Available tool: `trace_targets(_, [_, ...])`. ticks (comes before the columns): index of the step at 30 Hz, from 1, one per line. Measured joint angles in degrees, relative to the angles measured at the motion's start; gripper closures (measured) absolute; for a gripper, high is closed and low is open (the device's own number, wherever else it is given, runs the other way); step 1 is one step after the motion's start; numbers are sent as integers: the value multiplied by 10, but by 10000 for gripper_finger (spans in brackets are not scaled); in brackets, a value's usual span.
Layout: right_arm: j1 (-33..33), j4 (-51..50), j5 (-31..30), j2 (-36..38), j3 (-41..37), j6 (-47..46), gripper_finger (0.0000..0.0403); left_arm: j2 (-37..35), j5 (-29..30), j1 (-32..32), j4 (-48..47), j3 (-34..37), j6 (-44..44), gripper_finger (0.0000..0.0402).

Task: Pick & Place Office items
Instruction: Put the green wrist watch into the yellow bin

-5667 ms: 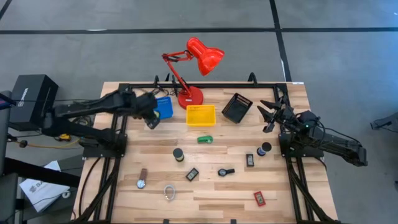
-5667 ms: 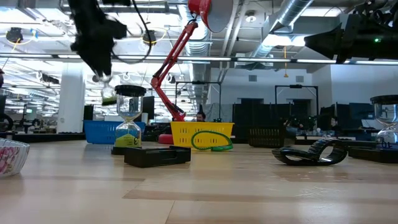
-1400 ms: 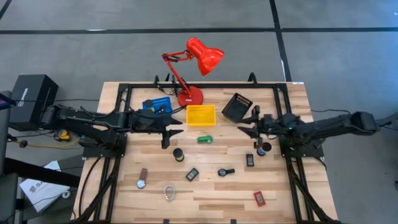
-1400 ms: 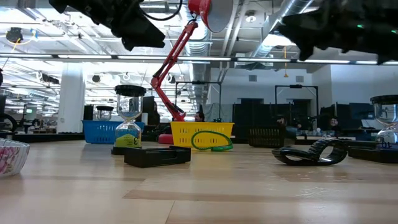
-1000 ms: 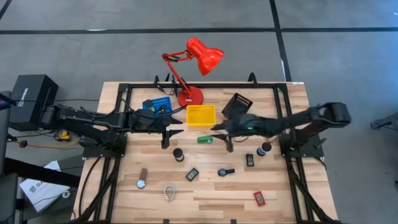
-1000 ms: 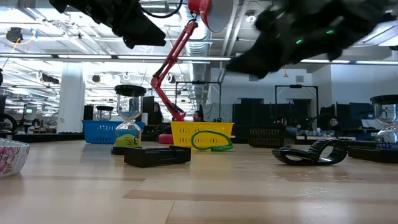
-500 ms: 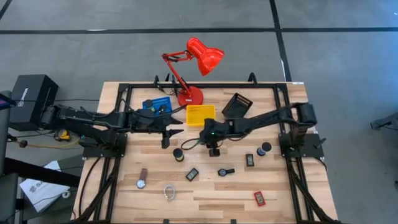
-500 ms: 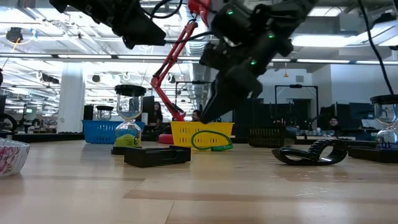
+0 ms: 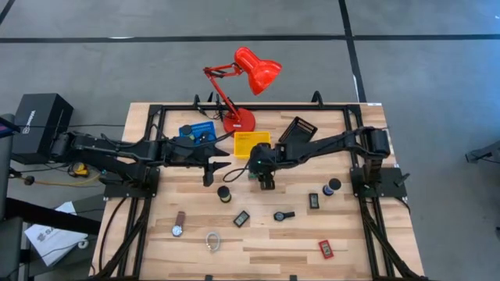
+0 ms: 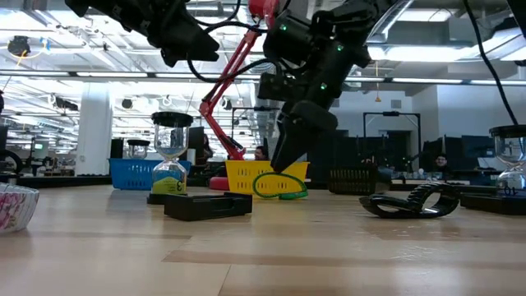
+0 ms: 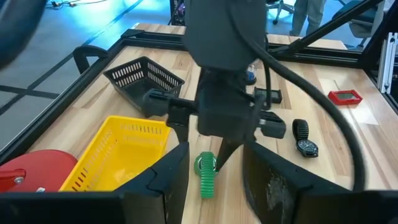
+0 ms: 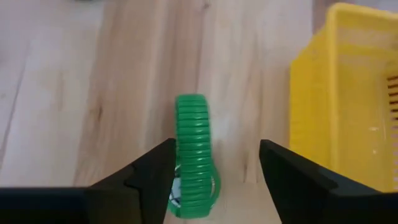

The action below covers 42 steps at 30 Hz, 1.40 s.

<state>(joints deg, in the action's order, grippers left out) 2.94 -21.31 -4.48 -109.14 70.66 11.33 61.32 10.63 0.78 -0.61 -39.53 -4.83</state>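
Wooden table (image 9: 351, 250) with a black frame; the yellow tray (image 9: 251, 144) near its far middle serves as landmark. Well to the left of the tray, the left arm reaches in over the table, its left gripper (image 9: 212, 170) parted and holding nothing, hanging just left of the tray's near corner. A blue tray (image 9: 197, 130) sits left of the yellow one, with the red desk lamp (image 9: 248, 74) between and behind them.

Nearer than the tray and to its left — wristwatch (image 9: 179, 225), clear ring (image 9: 212, 241), a black cylinder (image 9: 224, 193).

Just in front of the yellow tray lies the green ribbed piece (image 12: 194, 155), on the wood, close beside the tray wall but apart from it. The right gripper (image 9: 266, 184) stands over it pointing down; in the right wrist view its two fingers (image 12: 140, 182) are spread wide with the green piece between them, not closed on it.

Right of the yellow tray — a tilted black tray (image 9: 297, 131). Farther right and nearer: small black gadgets (image 9: 314, 200), another black cylinder (image 9: 333, 186), and a small red rectangle (image 9: 326, 249) well away toward the near right corner.
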Motion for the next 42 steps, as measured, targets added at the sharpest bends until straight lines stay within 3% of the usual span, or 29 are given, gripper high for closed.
trace_targets(29, [-3,-5,34,-46,1,-19,246,0,0,0,-3,0,1,257])
trace_targets(39, [-2,-8,25,-40,13,-74,339,0,0,0,-3,0,1,258])
trace_targets(42, [-2,-28,26,-40,25,-83,342,0,0,0,-4,0,1,258])
